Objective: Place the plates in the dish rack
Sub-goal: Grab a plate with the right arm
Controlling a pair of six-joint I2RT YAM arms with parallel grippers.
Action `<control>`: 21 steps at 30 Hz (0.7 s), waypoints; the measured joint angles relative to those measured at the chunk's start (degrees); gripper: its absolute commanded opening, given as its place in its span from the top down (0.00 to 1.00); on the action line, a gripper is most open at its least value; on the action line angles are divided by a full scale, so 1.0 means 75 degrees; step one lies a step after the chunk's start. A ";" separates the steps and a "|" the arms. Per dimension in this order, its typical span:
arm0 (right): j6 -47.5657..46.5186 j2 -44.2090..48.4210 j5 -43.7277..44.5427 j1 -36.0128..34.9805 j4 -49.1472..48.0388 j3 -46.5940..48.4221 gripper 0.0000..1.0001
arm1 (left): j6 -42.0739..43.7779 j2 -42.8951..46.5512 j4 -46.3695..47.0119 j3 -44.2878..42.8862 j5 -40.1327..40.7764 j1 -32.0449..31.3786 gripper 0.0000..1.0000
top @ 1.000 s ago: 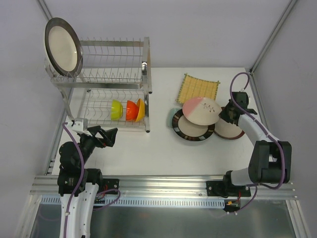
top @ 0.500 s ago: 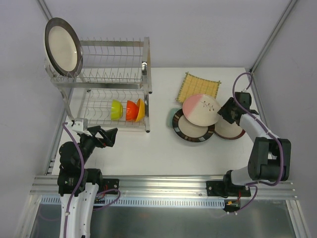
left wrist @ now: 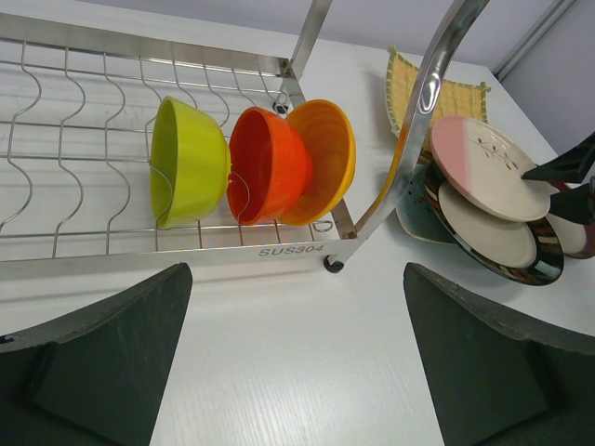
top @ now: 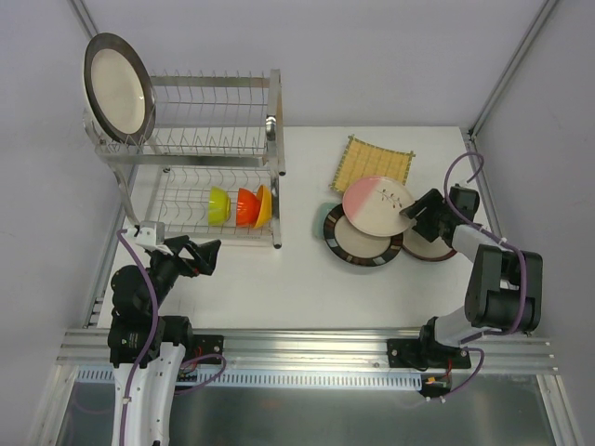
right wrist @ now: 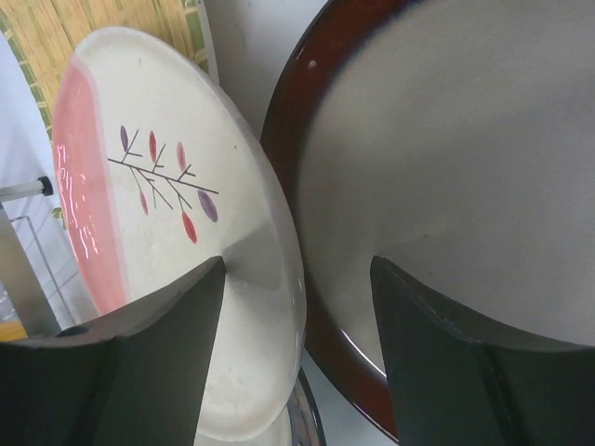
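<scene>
Hovering at the rim of the pink-and-white plate [top: 376,206], the right gripper [top: 420,212] has its fingers spread wide, one over that plate, one over the red-rimmed plate [top: 429,243], gripping nothing. The pink one rests on the brown-rimmed plate [top: 358,240], well right of the dish rack [top: 214,139]. Left gripper [top: 209,257] hangs wide open and empty by the rack's front. A dark-rimmed cream plate [top: 119,90] stands upright up top.
</scene>
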State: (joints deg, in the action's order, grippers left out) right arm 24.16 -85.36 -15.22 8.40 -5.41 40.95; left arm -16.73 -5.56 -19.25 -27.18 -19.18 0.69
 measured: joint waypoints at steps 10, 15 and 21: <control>0.0396 -0.0731 -0.1131 0.0169 -0.1699 -0.0361 0.40 | 0.0000 -0.0003 -0.0003 0.0000 0.0000 0.0000 0.01; 0.0562 -0.0863 -0.1460 0.0262 -0.2142 -0.0452 0.55 | 0.0000 -0.0006 -0.0003 0.0000 0.0000 0.0000 0.01; 0.0764 -0.0831 -0.1690 0.0303 -0.2419 -0.0493 0.73 | 0.0000 -0.0009 -0.0003 0.0000 0.0000 0.0000 0.01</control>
State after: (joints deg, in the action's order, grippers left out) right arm 29.89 -91.59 -27.90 10.68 -23.55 37.26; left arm -16.73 -5.63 -19.27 -27.18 -19.18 0.69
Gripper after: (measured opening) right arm 0.330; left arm 0.990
